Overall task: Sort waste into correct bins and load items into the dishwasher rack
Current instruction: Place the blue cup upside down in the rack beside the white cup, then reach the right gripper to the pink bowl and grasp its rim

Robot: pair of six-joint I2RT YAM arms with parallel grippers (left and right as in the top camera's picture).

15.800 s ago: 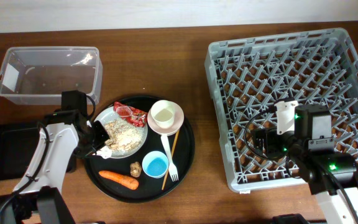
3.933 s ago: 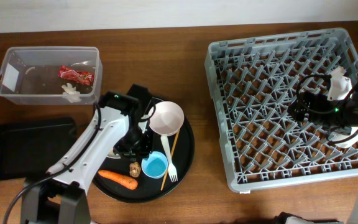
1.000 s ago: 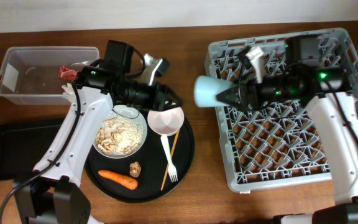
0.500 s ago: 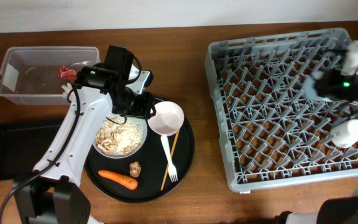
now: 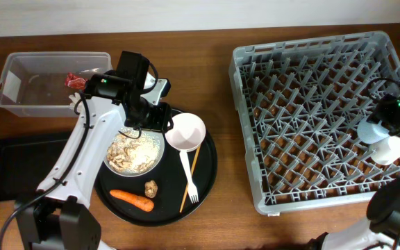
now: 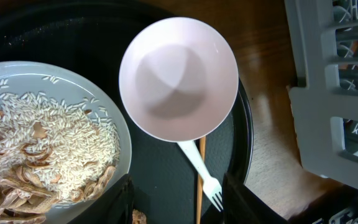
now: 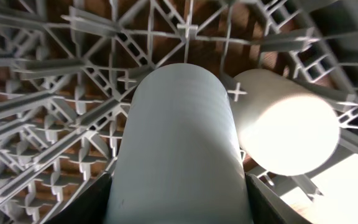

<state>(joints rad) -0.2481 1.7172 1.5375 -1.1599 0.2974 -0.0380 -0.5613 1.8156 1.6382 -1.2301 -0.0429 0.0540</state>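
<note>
My right gripper (image 5: 384,114) is shut on the small light-blue cup (image 5: 369,130), mouth down over the grey dishwasher rack (image 5: 304,83) at its right side. In the right wrist view the cup (image 7: 179,124) fills the space between my fingers (image 7: 178,199), beside the white cup (image 7: 286,121) lying in the rack. My left gripper (image 5: 160,117) is open and empty above the pale pink bowl (image 5: 186,132), which shows in the left wrist view (image 6: 179,78). The white plate (image 5: 134,149) holds beige food scraps. The white fork (image 5: 188,177), wooden stick (image 5: 192,170), brown lump (image 5: 151,187) and carrot (image 5: 134,200) lie on the round tray.
The large round black tray (image 5: 210,163) carries the plate and bowl. The clear tub (image 5: 47,87) at back left holds the red wrapper (image 5: 75,80). The shallow black tray (image 5: 16,167) lies at the left. The rack's left wall (image 6: 334,93) stands close to the round tray.
My right gripper has carried the light-blue cup from the rack's left edge to its right side and lowered it beside the white cup. My left arm drew back over the bowl, then stayed.
</note>
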